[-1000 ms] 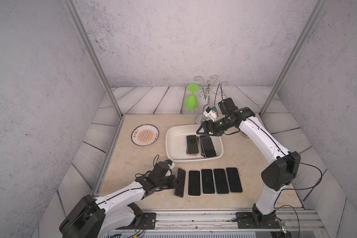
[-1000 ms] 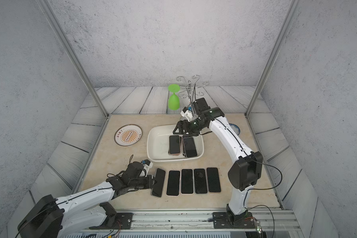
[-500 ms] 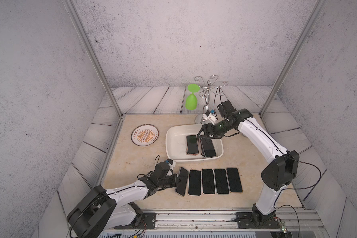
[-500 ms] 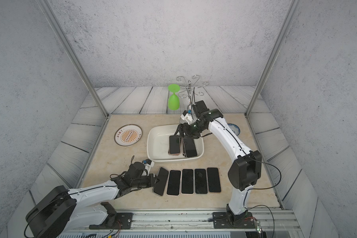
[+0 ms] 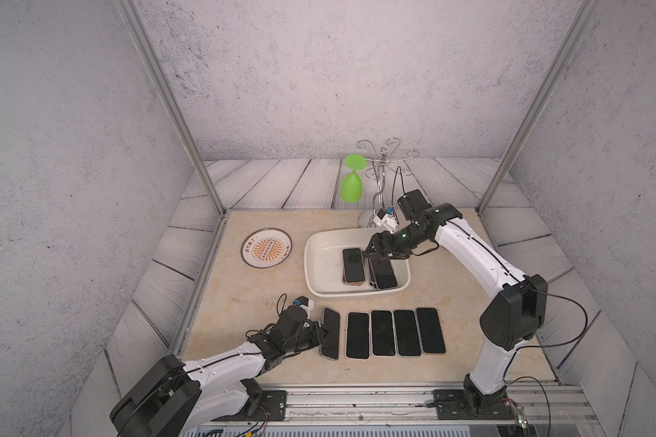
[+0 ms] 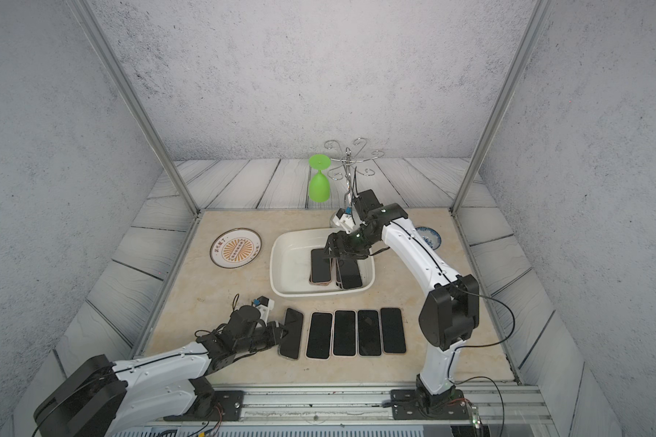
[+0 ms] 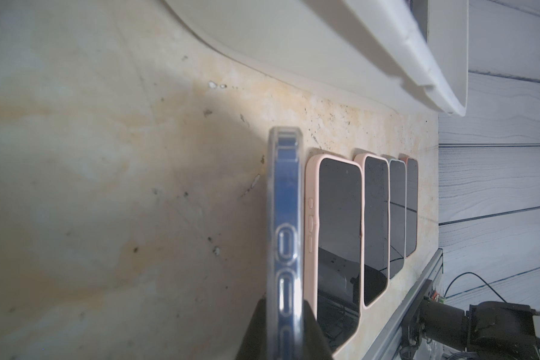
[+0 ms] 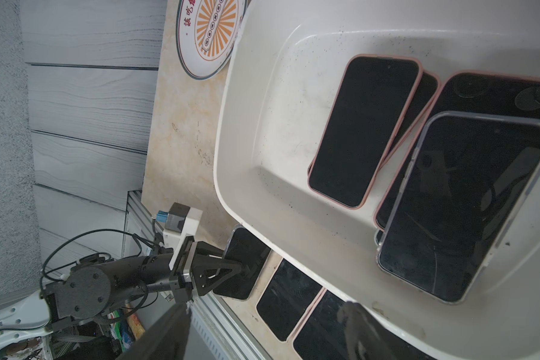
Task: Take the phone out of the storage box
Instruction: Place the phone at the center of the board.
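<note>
The white storage box [image 5: 311, 265] sits mid-table and holds a pink-cased phone [image 5: 353, 265] and a clear-cased phone [image 5: 384, 274], each lying on others. My right gripper [image 5: 374, 252] hangs open well above the box; in the right wrist view its open fingers [image 8: 356, 324] frame the box rim [image 8: 228, 156]. My left gripper [image 5: 320, 333] is shut on a clear-cased phone [image 5: 330, 333], tilted on its long edge at the left end of a row of phones [image 5: 394, 333]. That held phone [image 7: 286, 218] shows edge-on in the left wrist view.
An orange-patterned plate [image 5: 266, 248] lies left of the box. A green glass [image 5: 352, 185] hangs upside down on a metal rack [image 5: 383, 166] behind the box. A blue-and-white bowl [image 6: 428, 236] sits behind my right arm. A metal rail [image 5: 356, 401] runs along the front edge.
My right gripper has come down toward the phones in the box, still open. My left gripper has kept its hold on the phone by the row, hardly shifting.
</note>
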Motion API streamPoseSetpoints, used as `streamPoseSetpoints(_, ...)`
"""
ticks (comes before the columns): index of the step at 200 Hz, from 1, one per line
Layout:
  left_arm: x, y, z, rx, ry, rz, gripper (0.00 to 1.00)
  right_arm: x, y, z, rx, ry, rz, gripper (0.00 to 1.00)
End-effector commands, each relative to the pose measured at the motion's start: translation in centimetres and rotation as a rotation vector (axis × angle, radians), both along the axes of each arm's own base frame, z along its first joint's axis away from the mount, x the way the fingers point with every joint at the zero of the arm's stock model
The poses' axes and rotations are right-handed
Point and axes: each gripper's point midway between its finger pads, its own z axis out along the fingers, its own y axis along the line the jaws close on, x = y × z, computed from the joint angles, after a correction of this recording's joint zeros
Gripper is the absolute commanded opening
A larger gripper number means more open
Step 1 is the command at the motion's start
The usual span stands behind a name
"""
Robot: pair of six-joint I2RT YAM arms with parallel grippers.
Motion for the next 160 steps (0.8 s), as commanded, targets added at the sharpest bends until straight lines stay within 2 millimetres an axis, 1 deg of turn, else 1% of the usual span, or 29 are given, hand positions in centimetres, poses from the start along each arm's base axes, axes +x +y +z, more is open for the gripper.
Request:
streamPoseSetpoints(1, -0.5, 2.3, -2.9, 0.106, 0.062, 0.073, 0.01, 0.2, -0.2, -1.3, -0.026, 0.015, 0.007, 0.83)
streamPoseSetpoints(68, -0.9, 0.7, -4.4, 0.078, 0.094, 0.038, 0.01, -0.1, -0.6, -2.6, -0.056, 0.033, 0.009, 0.82)
streamPoseSetpoints(91, -1.7, 0.9, -5.2, 0.09, 0.105, 0.025, 0.01, -0.3, -0.7, -2.8, -0.063, 0.035, 0.012, 0.82)
streamPoseSetpoints(107, -2.3, 1.3, -5.6, 0.099, 0.115, 0.012, 0.06, -0.2, -0.7, -3.0, -0.065, 0.04, 0.011, 0.82)
streamPoseSetpoints(113, -2.6, 1.4, -5.7, 0.102, 0.12, 0.011, 0.1, -0.2, -0.7, -3.1, -0.064, 0.045, 0.012, 0.82)
streamPoseSetpoints(124, -2.9, 1.8, -5.7, 0.111, 0.125, 0.006, 0.24, -0.2, -0.5, -3.1, -0.061, 0.047, 0.013, 0.82)
streamPoseSetpoints(140, -3.7, 2.3, -5.9, 0.124, 0.141, 0.0, 0.56, 0.1, -0.3, -3.4, -0.059, 0.054, 0.013, 0.82)
streamPoseSetpoints(143, -3.7, 2.4, -5.8, 0.125, 0.141, -0.001, 0.64, 0.1, -0.3, -3.4, -0.059, 0.055, 0.012, 0.82)
streamPoseSetpoints(150, -4.0, 2.7, -5.9, 0.14, 0.148, -0.005, 0.74, 0.3, -0.2, -3.5, -0.059, 0.057, 0.009, 0.82)
streamPoseSetpoints(153, -4.1, 2.7, -5.8, 0.142, 0.148, -0.005, 0.82, 0.4, -0.1, -3.5, -0.059, 0.056, 0.008, 0.82)
streamPoseSetpoints(160, -4.3, 3.1, -5.8, 0.158, 0.159, -0.003, 0.96, 0.6, 0.0, -3.6, -0.065, 0.055, 0.005, 0.82)
